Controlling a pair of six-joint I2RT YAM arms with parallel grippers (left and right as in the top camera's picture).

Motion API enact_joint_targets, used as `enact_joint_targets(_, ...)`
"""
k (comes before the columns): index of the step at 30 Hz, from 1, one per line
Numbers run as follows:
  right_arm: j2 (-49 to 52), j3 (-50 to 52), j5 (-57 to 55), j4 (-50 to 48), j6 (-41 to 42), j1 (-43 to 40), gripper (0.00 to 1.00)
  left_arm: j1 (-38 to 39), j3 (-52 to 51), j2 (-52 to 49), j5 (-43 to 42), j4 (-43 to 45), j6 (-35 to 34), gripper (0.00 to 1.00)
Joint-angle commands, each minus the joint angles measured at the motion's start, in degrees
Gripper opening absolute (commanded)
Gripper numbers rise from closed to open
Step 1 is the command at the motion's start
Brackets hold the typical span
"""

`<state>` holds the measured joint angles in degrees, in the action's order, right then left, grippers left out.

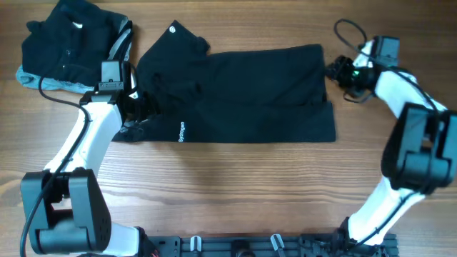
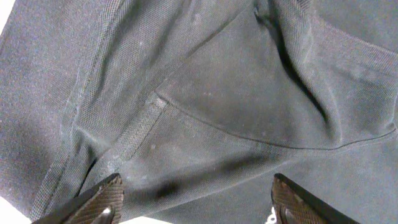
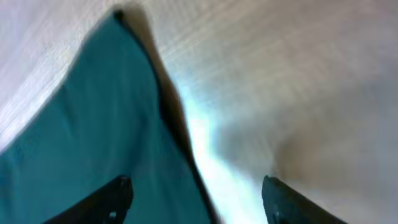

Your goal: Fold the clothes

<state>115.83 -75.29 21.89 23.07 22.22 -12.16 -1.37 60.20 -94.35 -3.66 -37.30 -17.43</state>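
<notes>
Overhead, the soft black short-sleeved shirt [image 1: 243,93] lies spread on the wooden table [image 1: 235,185]; the left gripper [image 1: 139,107] stands wide over its left end, the right gripper [image 1: 334,71], also spread, just beside its right edge

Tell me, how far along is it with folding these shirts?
Done: a folded stack sits at the table's far left corner. In hand: one black shirt lies spread mid-table, apparently with only its near side turned in; the left gripper is open over one end, the right gripper open at the other edge. Left: turning in the far side, folding it shorter and stacking it.
</notes>
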Motion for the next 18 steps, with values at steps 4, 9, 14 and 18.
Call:
enact_joint_targets(4, -8.72, 0.00, 3.10, 25.40, -9.42, 0.37, 0.62, -1.05, -0.17, 0.35, 1.20, -2.16, 0.76, 0.71)
enact_joint_targets(9, -8.41, 7.91, -4.44, 33.16, -5.05, 4.81, 0.61, -1.42, -0.17, 0.72, 3.96, -5.92, 0.87, 0.72)
enact_joint_targets(14, -8.41, 16.48, -8.17, 25.29, -2.54, 4.81, 0.80, -3.96, -0.17, 0.72, 3.96, -8.41, 0.92, 0.75)
enact_joint_targets(18, -8.48, 17.49, -9.57, 22.18, -2.80, 4.79, 0.28, -5.05, -0.17, 0.72, 3.98, -8.87, 0.94, 0.75)
